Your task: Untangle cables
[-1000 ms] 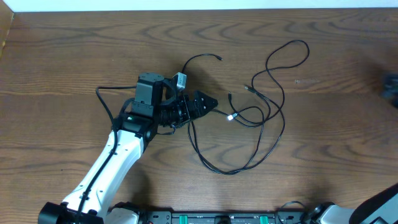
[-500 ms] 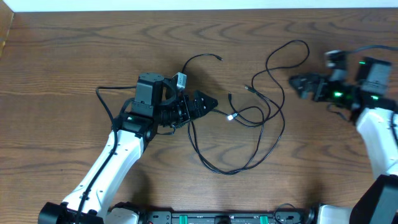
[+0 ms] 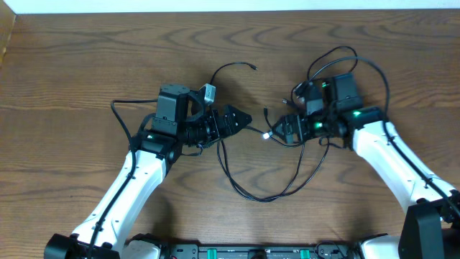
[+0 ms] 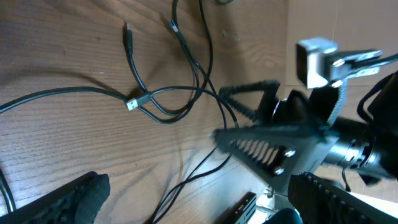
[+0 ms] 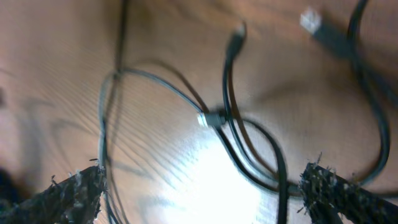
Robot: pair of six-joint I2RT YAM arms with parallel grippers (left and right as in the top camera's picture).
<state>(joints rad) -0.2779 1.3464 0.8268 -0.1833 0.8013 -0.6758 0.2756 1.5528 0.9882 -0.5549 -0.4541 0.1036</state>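
My left gripper (image 3: 243, 119) sits spread wide at centre-left, holding nothing; I'd pinch a single black strand before pulling, not the whole crossing. The cables (image 3: 266, 199) tangle mid-frame between both tools, and their silver plug (image 3: 267, 134) lies just beside my right gripper (image 3: 282, 130), which is also released and empty.

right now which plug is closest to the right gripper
The silver-tipped plug, right in front of the open right gripper; the other plugs lie farther away.

Brown wood-grain table (image 3: 79, 65); white strip (image 3: 215, 6) along far edge.
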